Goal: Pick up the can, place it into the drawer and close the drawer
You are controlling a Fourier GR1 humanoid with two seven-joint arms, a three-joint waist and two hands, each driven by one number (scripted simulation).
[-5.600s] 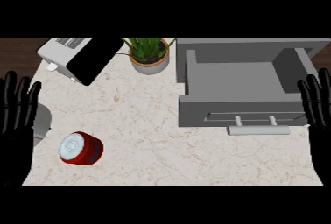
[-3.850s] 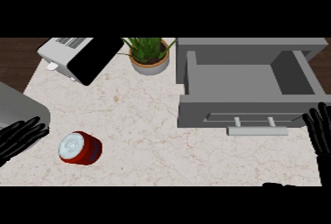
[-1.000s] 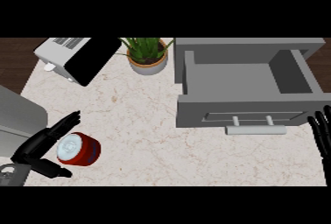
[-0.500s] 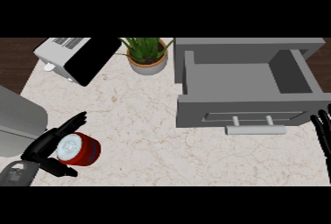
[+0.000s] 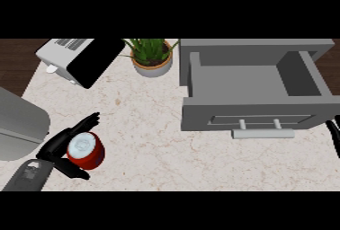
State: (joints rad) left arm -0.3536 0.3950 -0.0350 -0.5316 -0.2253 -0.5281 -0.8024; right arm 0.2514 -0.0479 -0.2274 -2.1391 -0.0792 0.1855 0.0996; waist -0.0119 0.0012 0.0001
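Head view: pale marbled surface [image 5: 166, 148], steeply from above.
Can: the can [image 5: 86, 150] is a red cylinder with a pale round end, at the surface's left; its long axis seems tilted, the pale end facing up and left.
Left hand: the left hand [image 5: 58, 146] is open, with the can between fingers and thumb.
Right hand: the right hand [image 5: 334, 137] shows only as a sliver at the right edge; cannot tell its fingers.
Drawer: the drawer [image 5: 256, 90] is a grey box, open, its bar handle toward the near edge; nothing shows inside.
Behind: potted plant [image 5: 153, 56]; toaster [image 5: 79, 58].
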